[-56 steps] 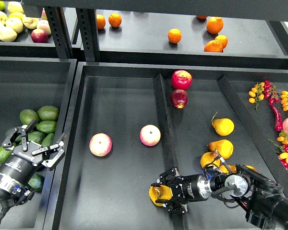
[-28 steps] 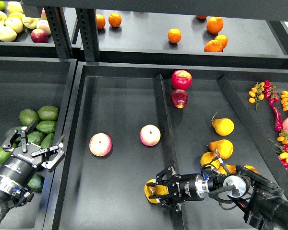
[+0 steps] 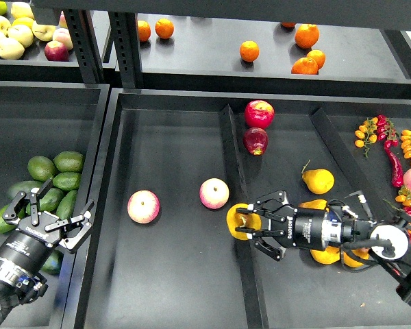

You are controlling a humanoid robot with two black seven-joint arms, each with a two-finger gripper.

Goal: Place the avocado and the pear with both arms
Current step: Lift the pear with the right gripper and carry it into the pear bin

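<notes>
In the head view, the right gripper (image 3: 250, 225) is clenching the pear (image 3: 242, 221) at the lower centre of the frame, just over the divider (image 3: 235, 175) between two compartments. Right of it, one loose pear (image 3: 318, 180) is lying by itself, with more partly hidden behind the arm. At the lower left, the left gripper (image 3: 49, 218) is hanging with fingers spread over the avocado pile (image 3: 55, 179), grasping nothing; which one is the dark avocado I cannot tell. Two pink-yellow apples (image 3: 143, 206) are sitting in the middle tray, two red apples (image 3: 258, 114) upper centre.
</notes>
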